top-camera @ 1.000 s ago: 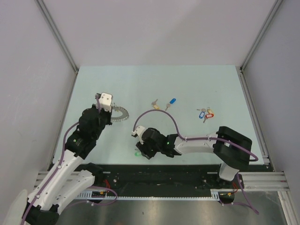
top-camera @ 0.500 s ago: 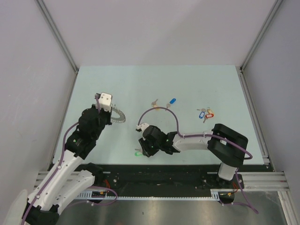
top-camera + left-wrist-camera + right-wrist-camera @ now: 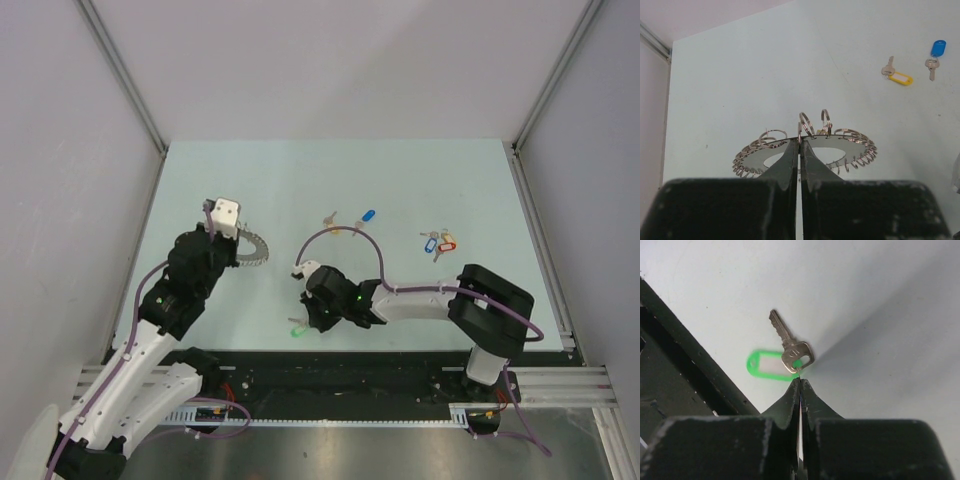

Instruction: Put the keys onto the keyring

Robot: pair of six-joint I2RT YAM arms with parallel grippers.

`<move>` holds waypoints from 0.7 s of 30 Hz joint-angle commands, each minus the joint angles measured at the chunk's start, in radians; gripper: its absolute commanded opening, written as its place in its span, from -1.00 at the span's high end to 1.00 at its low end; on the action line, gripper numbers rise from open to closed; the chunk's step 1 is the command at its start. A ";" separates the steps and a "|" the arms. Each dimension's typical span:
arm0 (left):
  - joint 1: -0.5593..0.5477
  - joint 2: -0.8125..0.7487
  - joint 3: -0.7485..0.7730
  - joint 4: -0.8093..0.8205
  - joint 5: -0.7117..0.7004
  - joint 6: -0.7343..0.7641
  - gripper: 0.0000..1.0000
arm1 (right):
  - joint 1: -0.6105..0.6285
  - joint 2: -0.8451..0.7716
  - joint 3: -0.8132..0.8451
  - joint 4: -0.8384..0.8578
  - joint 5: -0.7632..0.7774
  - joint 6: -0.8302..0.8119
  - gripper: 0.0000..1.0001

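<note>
The right pincer [image 3: 800,383] has its two fingers pressed together. Their tips meet right at the lower corner of the head of the green-tagged key [image 3: 796,354], where the tag joins it. Whether the tiny link there is actually nipped between them cannot be told. From that head the key's blade runs away from the fingertips, up and to the left in the right wrist view, so its long axis slants off the line of the fingers. The green tag lies flat to the left of the head, almost crosswise to the blade. Beyond the tag on the left is the black rail [image 3: 675,370] at the near edge of the table [image 3: 880,300].

From above, the right pincer [image 3: 311,321] is low over the near edge. The green-tagged key [image 3: 297,329] shows as a green speck just off the tips, with its grey blade running off to the left.

The left pincer [image 3: 800,144] is also pressed together, pinching the near rim of the keyring [image 3: 850,142]. The keyring is a flat metal ring fringed with small wire loops. It spreads to both sides ahead of the tips and is seen nearly edge-on. Well ahead and to the right lie a yellow-tagged key [image 3: 897,76] and a blue-tagged key [image 3: 935,54], each with its blade pointing away from its tag.

The top view shows only an arc of the keyring [image 3: 259,250] past the left pincer [image 3: 244,244]. It also shows a bunch of tagged keys [image 3: 437,243] well off to the right, which neither wrist view takes in.
</note>
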 commanded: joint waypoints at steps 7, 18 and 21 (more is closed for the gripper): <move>0.010 -0.034 0.011 0.081 0.258 0.042 0.99 | -0.054 -0.294 -0.053 0.013 0.078 -0.277 1.00; 0.007 0.047 0.129 0.040 0.694 0.103 0.99 | -0.238 -0.660 -0.264 0.333 -0.149 -0.392 1.00; 0.005 0.084 0.177 0.018 0.777 0.132 0.99 | -0.284 -0.716 -0.311 0.395 -0.199 -0.414 1.00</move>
